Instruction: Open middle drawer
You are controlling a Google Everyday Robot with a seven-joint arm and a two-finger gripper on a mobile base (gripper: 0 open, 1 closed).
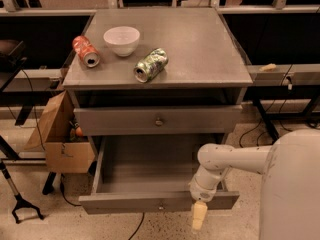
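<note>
The grey cabinet (200,49) stands before me, its middle drawer (120,203) drawn well out below the top drawer (125,120). My gripper (199,216) hangs just before that drawer's front, right of its knob (161,202); whether it is open or gripping I cannot tell. Tugging harder could unseat the drawer, and the jolt might roll the green can (151,64) off.

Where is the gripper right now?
In the camera view, the gripper hangs low and right of centre, just in front of the pulled-out middle drawer, to the right of its knob.
</note>
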